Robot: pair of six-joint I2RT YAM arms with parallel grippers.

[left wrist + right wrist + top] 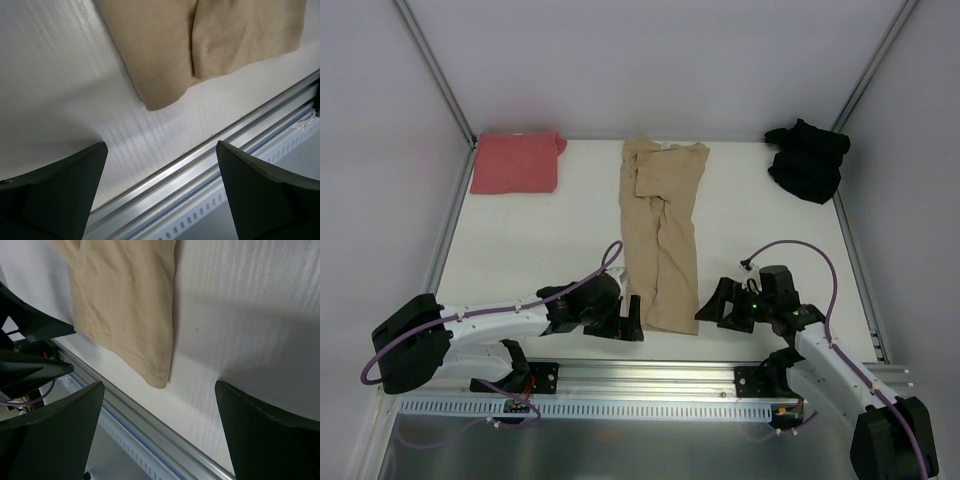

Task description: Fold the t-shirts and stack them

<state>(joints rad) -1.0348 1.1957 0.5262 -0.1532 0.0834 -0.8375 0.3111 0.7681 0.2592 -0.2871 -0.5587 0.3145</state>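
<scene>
Dark fingers (60, 190) of my left claw (631, 318) fill the bottom corners of its wrist view, spread as wide as they go, with only bare white table (760, 220) and the aluminium rail between them. My right claw (712, 308) stands the same way, fully open and holding nothing. Both sit low over the near edge of the table, facing each other across the hem of the tan-beige t-shirt (662, 235).

From the left wrist camera I see the shirt's near left corner lying just ahead of the fingers, flat on the table and clear of them, with a line of stitching along the hem. The right wrist camera shows the other near corner the same way, close but untouched. Behind both corners runs the aluminium rail (650, 375) along the table's near edge.

From above, the tan-beige shirt lies as a long narrow strip in the middle of the table, folded lengthwise, running from the far edge down to a spot between my two claws. Its far end looks rumpled.

At the far left corner the salmon-red t-shirt (517, 162) lies in a rough rectangle. At the far right corner the black t-shirt (808, 160) sits in a crumpled heap, well apart from the others.
</scene>
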